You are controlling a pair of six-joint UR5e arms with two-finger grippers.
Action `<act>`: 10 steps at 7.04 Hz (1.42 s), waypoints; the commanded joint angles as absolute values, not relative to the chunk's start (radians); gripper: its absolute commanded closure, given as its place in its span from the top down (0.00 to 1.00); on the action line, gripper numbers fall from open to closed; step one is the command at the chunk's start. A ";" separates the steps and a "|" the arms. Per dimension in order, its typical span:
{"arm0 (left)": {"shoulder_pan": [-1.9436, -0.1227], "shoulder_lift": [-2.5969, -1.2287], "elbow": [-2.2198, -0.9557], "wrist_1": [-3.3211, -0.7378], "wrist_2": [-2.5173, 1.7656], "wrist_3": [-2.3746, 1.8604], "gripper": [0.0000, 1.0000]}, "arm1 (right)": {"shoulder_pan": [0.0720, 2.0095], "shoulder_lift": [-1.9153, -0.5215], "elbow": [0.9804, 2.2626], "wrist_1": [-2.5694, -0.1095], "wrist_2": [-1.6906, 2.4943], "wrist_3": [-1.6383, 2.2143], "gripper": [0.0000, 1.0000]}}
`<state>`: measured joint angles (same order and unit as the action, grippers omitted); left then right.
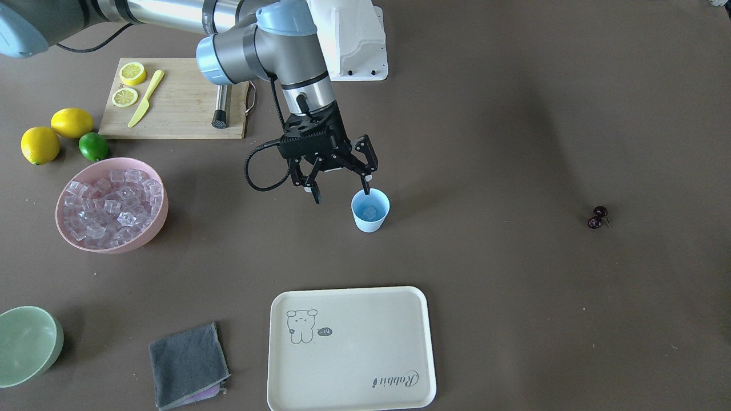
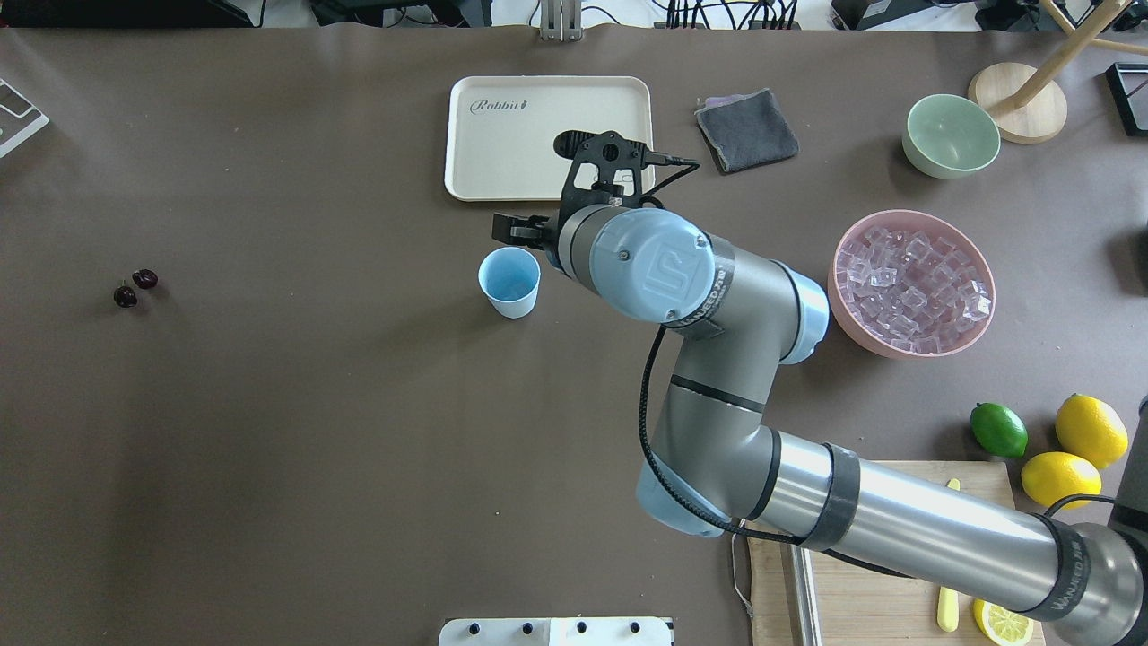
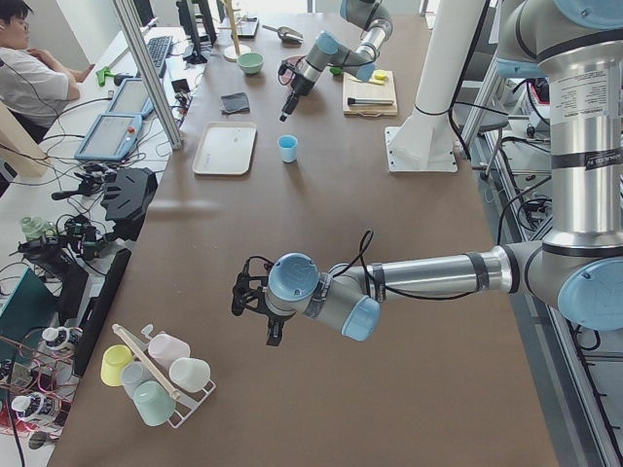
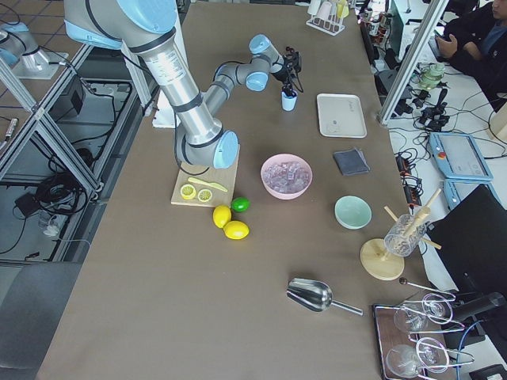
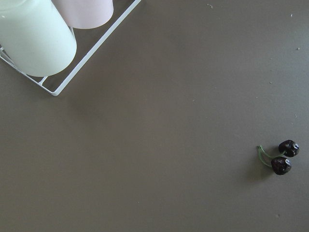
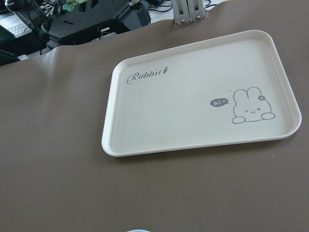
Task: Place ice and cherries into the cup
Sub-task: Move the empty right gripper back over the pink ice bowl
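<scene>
Ice cube (image 1: 369, 213) shows faintly inside the cup (image 1: 371, 224), just below the right gripper (image 1: 341, 194), fingers spread apart; the left gripper (image 3: 255, 313) has its fingers spread apart too.

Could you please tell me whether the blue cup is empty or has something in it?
Not empty: the front-facing view shows one ice cube inside the upright cup. The cherries lie far from it.

Brown table (image 1: 514, 319), blue cup (image 1: 369, 224), cherries (image 1: 597, 217), pink bowl (image 1: 147, 242), cream tray (image 1: 354, 371), grey cloth (image 1: 185, 365)
</scene>
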<state>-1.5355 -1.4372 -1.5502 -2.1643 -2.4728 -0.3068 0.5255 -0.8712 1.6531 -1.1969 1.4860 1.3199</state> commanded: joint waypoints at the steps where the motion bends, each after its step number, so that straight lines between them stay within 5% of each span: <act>1: -1.536 -1.436 -1.551 -2.177 -2.473 -0.307 0.98 | 0.623 -0.989 1.812 -1.291 1.591 1.287 1.00; 3: -1.536 -1.436 -1.549 -2.183 -2.473 -0.308 0.98 | 0.684 -1.098 1.928 -1.371 1.604 1.205 1.00; 10: -1.539 -1.411 -1.543 -2.222 -2.471 -0.307 0.98 | 0.930 -1.472 2.006 -1.371 1.888 0.861 1.00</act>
<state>-1.5380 -1.4233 -1.5460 -2.1941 -2.4717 -0.3064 0.9191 -1.4084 2.0020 -1.3759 1.8659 0.8702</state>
